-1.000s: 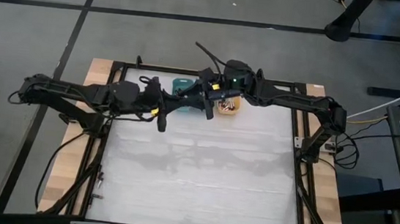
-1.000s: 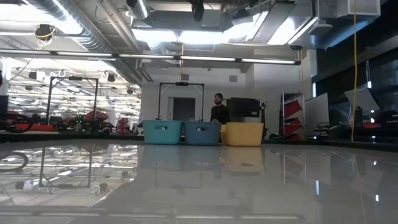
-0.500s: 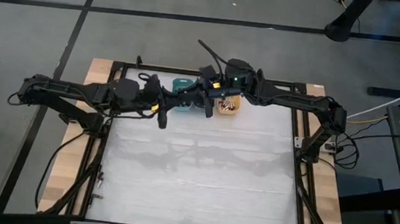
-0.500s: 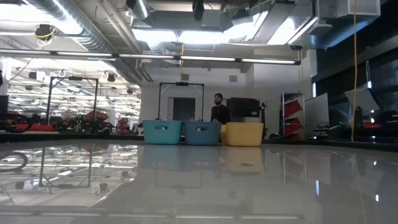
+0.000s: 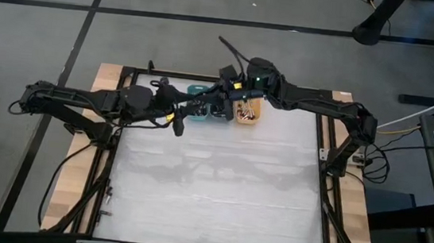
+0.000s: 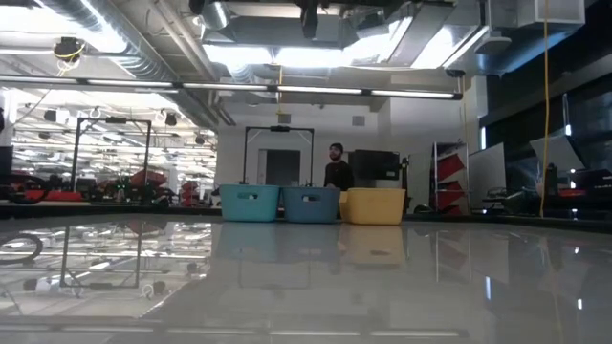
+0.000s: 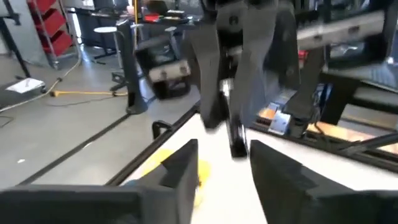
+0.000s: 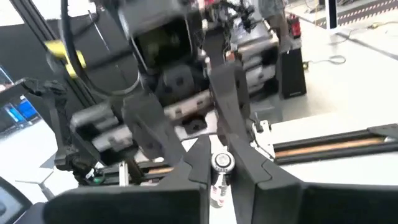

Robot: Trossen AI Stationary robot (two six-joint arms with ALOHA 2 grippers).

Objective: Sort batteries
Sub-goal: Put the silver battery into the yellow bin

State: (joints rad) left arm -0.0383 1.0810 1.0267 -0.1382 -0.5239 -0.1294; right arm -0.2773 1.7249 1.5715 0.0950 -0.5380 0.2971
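Both arms meet high above the bins at the table's far edge. My right gripper [image 8: 221,171] [image 5: 219,103] is shut on a small dark battery [image 8: 221,162] [image 7: 236,140] with a silvery end. My left gripper [image 7: 224,171] [image 5: 202,106] faces it, open. Its fingers stand on either side of the battery, and I cannot tell whether they touch it. Below stand the teal bin [image 5: 197,90], the blue bin [image 5: 219,111] and the orange bin [image 5: 248,113], which holds several batteries. Neither gripper shows in the low view. My right gripper pinches the battery's dark side [image 7: 236,134] between its two fingers [image 8: 194,163], at their free ends. The fingers come about level from the table's right. The battery stands roughly upright, silvery end [image 8: 221,160] up, lifted clear above the bins.
The three bins stand side by side on the table's far edge [image 6: 311,204]. The white tabletop [image 5: 211,185] stretches toward the near edge. A person [image 6: 335,170] stands in the room beyond the table.
My right gripper has moved slightly toward the table's far edge, together with my left gripper above the bins. My left wrist has turned slightly.
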